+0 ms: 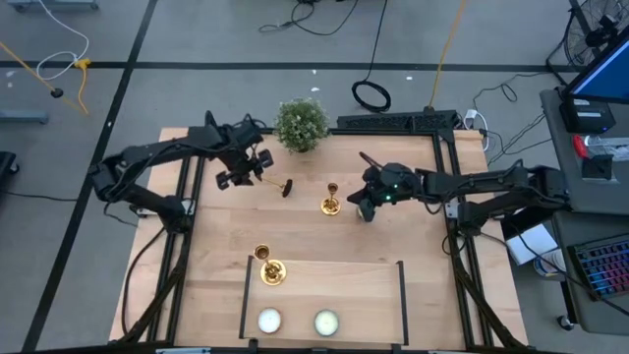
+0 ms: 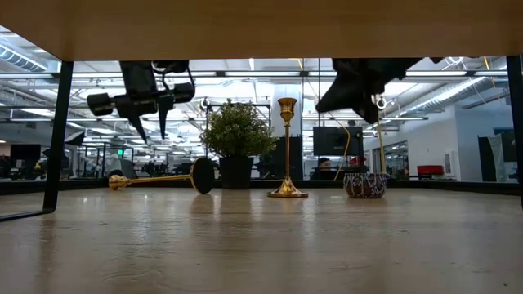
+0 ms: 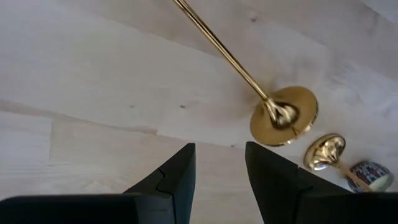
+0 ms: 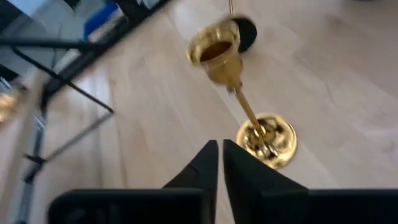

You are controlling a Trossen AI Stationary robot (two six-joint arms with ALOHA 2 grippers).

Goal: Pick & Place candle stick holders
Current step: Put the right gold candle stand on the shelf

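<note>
Three polished brass candle stick holders on the pale wood-grain table [image 1: 216, 275] and shelf, each a flared round base, thin stem and small cup. One lies toppled on its side [image 1: 278, 185] at far left-centre, dark base underside facing right, stem pointing left. A second stands upright [image 1: 331, 200] at centre, just left of the right gripper. A third stands upright [image 1: 267, 265] nearer, on the far-left part of a raised wooden shelf with dark legs. Left gripper [image 1: 239, 179] hangs above the table just left of the toppled holder, fingers [image 3: 177, 180] spread apart, gripping nothing. Right gripper [image 1: 366, 205] hovers just right of the centre holder, fingers pressed nearly together, empty. Bushy green potted plant [image 1: 301, 124] at far centre. Small patterned ceramic bowl [image 2: 364, 184] right of the centre holder. Two flat round tealights [image 1: 298, 322] at the near edge.
</note>
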